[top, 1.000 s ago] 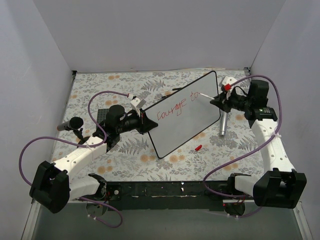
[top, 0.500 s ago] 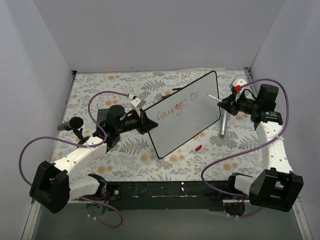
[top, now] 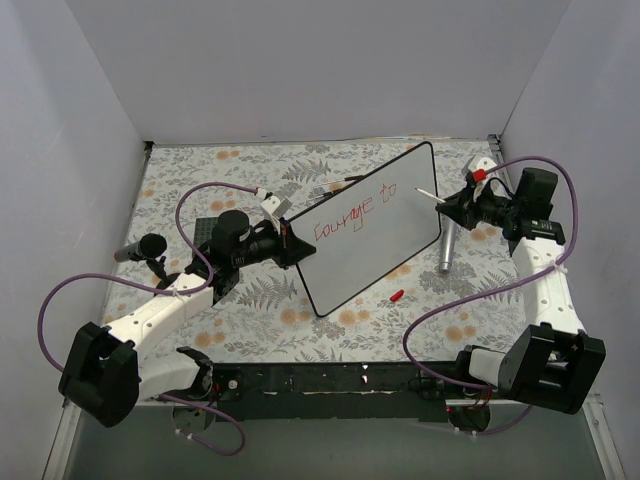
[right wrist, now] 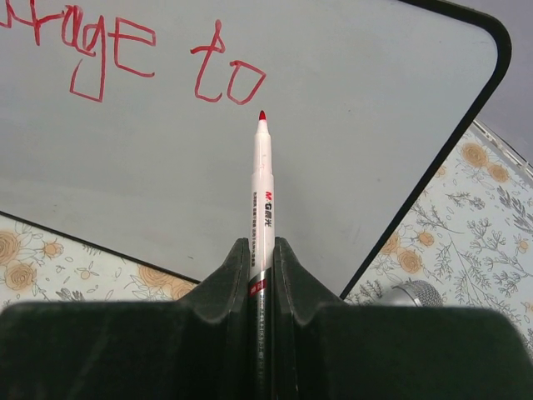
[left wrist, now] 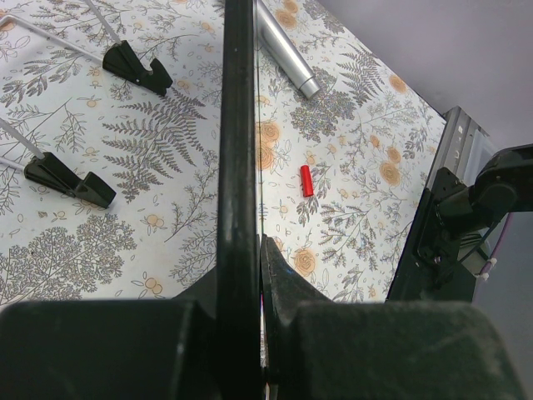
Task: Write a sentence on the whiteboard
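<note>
The whiteboard stands tilted in the middle of the table. My left gripper is shut on its left edge, and in the left wrist view the black rim runs between the closed fingers of that gripper. The sentence reads "Courage to" in red. My right gripper is shut on a white marker with a red tip. In the right wrist view the marker points at the whiteboard just below the "to". Whether the tip touches, I cannot tell.
A silver cylinder lies right of the board, and a small red cap lies in front of it. A black microphone-like object sits at the left. The board's black feet rest on the floral cloth. Grey walls enclose the table.
The right arm has drawn back to the right with the marker, away from the "to". The left arm and the board have stayed still.
</note>
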### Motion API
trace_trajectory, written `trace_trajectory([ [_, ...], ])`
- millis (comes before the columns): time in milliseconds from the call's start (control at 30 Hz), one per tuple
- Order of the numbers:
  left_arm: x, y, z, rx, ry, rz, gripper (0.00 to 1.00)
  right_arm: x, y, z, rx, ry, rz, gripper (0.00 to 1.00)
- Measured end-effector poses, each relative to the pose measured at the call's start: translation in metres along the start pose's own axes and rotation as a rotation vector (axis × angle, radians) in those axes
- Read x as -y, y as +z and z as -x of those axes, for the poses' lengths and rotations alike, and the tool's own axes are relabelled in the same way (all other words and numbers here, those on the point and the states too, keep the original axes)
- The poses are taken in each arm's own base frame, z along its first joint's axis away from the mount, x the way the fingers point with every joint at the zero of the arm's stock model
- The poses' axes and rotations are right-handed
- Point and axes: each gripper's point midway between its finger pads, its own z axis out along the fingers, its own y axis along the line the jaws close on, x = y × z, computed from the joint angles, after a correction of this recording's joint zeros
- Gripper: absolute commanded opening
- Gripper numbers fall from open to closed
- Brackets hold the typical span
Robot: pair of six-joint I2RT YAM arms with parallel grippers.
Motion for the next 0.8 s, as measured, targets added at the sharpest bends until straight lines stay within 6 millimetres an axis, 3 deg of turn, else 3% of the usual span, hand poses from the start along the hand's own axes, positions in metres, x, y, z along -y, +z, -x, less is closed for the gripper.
trace_trajectory([
  [233, 0.000, 0.000, 0.000, 0.000, -0.001, 0.000, 0.00, 0.007, 0.008, -0.015, -0.016, 0.031, 0.014, 0.01],
  [500, 0.000, 0.000, 0.000, 0.000, -0.002, 0.000, 0.00, 0.009, 0.011, -0.017, -0.016, 0.038, 0.018, 0.01],
  [800, 0.000, 0.000, 0.000, 0.000, -0.002, 0.000, 0.00, 0.015, 0.028, -0.027, -0.042, 0.068, 0.020, 0.01],
])
